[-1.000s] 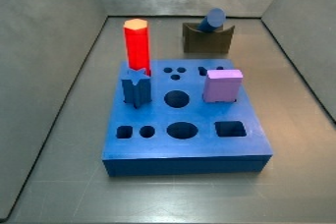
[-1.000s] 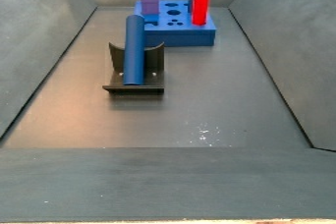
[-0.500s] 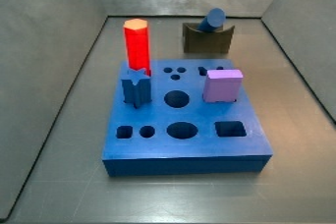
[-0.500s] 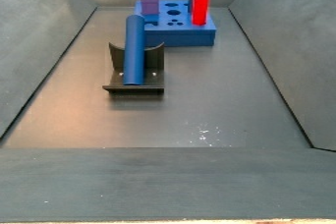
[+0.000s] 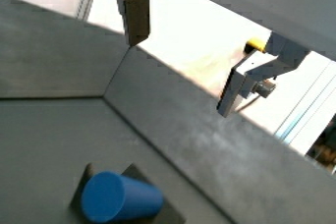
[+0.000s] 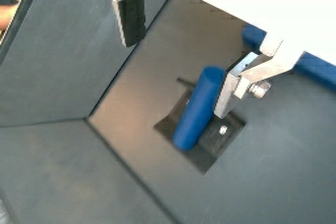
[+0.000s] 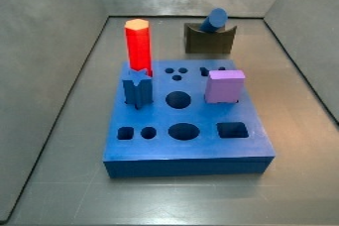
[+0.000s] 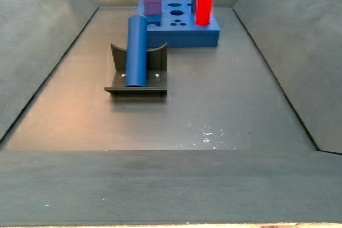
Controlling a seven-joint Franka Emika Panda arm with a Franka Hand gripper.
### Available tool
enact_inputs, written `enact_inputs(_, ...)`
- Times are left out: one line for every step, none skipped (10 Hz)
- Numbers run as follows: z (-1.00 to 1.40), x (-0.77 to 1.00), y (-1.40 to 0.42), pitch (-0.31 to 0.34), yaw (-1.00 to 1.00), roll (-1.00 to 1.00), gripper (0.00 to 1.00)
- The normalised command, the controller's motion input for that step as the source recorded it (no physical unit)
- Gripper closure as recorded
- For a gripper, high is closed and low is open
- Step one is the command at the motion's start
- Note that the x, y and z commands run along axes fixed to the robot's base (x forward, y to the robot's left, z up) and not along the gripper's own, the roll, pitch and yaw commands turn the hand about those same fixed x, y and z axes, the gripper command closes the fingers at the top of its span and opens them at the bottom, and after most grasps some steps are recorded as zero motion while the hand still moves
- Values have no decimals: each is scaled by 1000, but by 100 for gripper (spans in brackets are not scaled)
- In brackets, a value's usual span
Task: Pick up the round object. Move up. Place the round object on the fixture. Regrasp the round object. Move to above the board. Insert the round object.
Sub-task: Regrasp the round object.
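Observation:
The round object, a long blue cylinder [image 7: 216, 18], lies in the notch of the fixture [image 7: 209, 41] behind the board [image 7: 185, 143]. In the side view from the opposite end the cylinder [image 8: 136, 46] rests across the fixture [image 8: 136, 88], in front of the board [image 8: 187, 38]. The gripper is out of both side views. In both wrist views the gripper [image 5: 184, 56] [image 6: 182, 56] is open and empty, held off the cylinder [image 6: 199, 110]. The cylinder's round end shows in a wrist view [image 5: 118, 196].
A red hexagonal peg [image 7: 138, 42], a lilac cube [image 7: 225, 85] and a dark-blue star peg [image 7: 137, 87] stand in the board, which has several open holes. Grey sloping walls [image 7: 73, 91] enclose the floor.

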Motion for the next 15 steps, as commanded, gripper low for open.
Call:
enact_inputs(-9, 135, -60, 199, 254, 641, 0)
enact_inputs(-11, 147, -60, 149, 266, 407, 0)
enact_inputs(-2, 150, -46, 110, 264, 281, 0)
enact_inputs(-1, 143, -42, 84, 258, 229, 0)
enact_inputs(-10, 110, -58, 36, 232, 189, 0)
enact_inputs(-16, 105, -64, 19, 219, 181, 0)
enact_inputs(-1000, 42, 43, 18, 73, 308, 0)
enact_inputs(-1000, 44, 44, 13, 52, 307, 0)
enact_inputs(-1000, 49, 34, 1, 47, 253, 0)
enact_inputs(-1000, 50, 29, -3, 47, 215, 0)
enact_inputs(-1000, 61, 22, -15, 48, 136, 0)
enact_inputs(-1000, 67, 18, -19, 46, 110, 0)
enact_inputs(-1000, 83, 13, -24, 44, 77, 0)
enact_inputs(-1000, 96, 12, -25, 38, 64, 0)
enact_inputs(-1000, 115, 6, -18, 33, 60, 0)
